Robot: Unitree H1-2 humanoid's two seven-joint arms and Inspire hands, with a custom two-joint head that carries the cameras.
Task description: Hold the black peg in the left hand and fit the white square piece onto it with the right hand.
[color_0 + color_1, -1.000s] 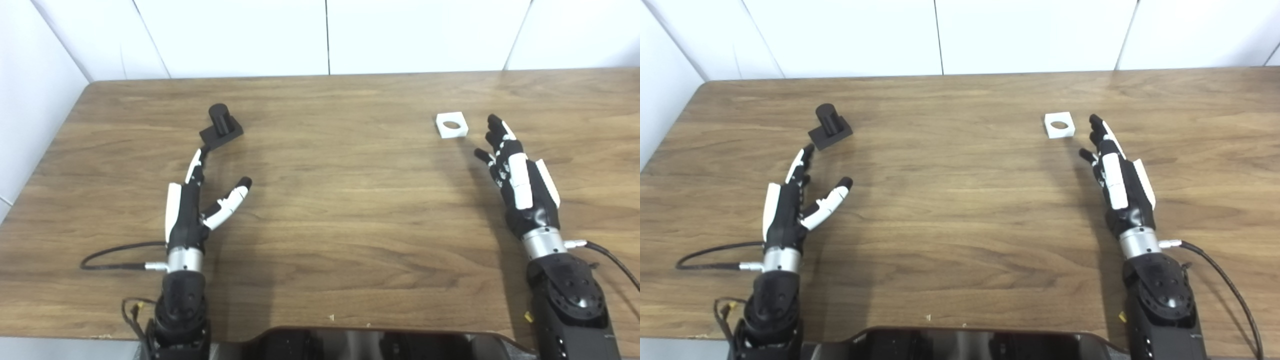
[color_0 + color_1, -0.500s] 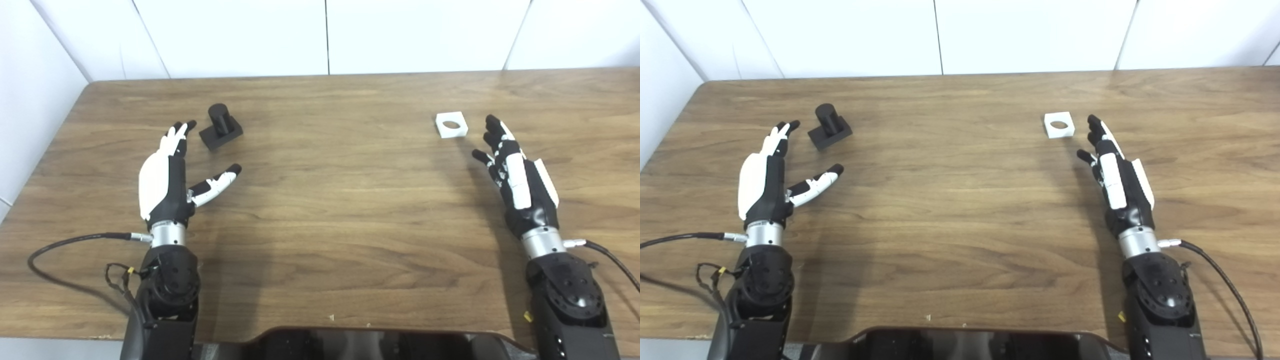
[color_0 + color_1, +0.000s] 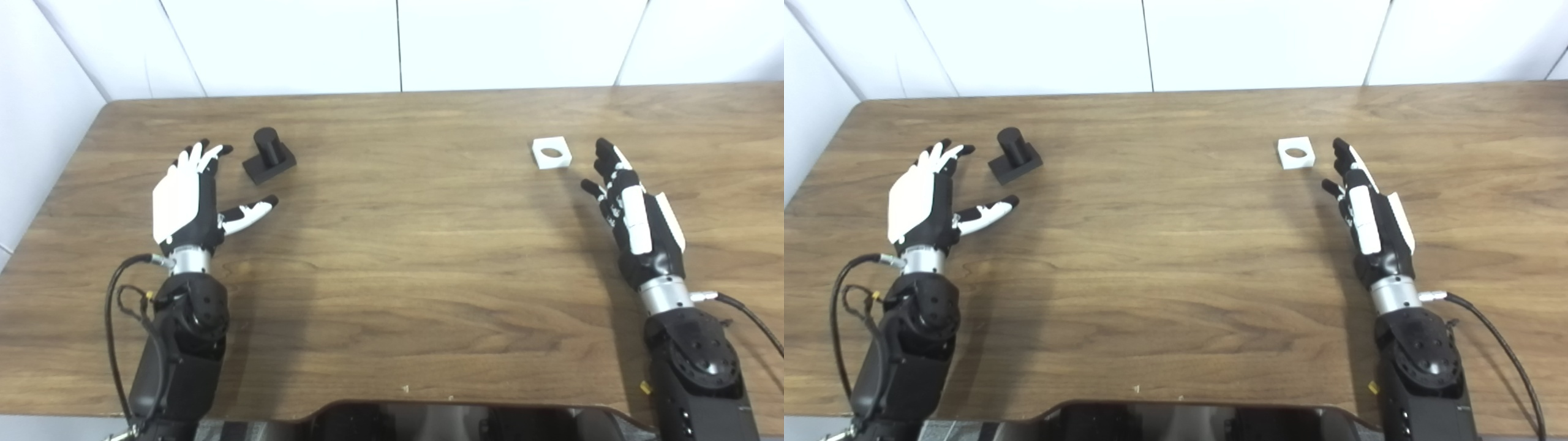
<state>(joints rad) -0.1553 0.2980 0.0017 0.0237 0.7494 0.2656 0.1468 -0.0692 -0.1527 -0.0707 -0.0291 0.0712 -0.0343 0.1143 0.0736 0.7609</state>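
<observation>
The black peg (image 3: 269,156), a short cylinder on a square base, stands upright on the wooden table (image 3: 404,245) at the left. My left hand (image 3: 193,196) is open just left of and nearer than the peg, back facing up, fingers spread, thumb pointing right; it does not touch the peg. The white square piece (image 3: 552,153) with a round hole lies flat on the right. My right hand (image 3: 631,208) is open to the right of and nearer than that piece, fingers extended toward the far edge, a short gap between them.
White wall panels (image 3: 398,43) rise behind the table's far edge. Cables (image 3: 119,294) trail from each wrist near the front. A dark part of the robot's body (image 3: 453,419) fills the bottom middle.
My left hand has moved left and away from me and rolled its back upward, now lying beside the peg's left. The right hand has barely moved. Peg and white piece stay put.
</observation>
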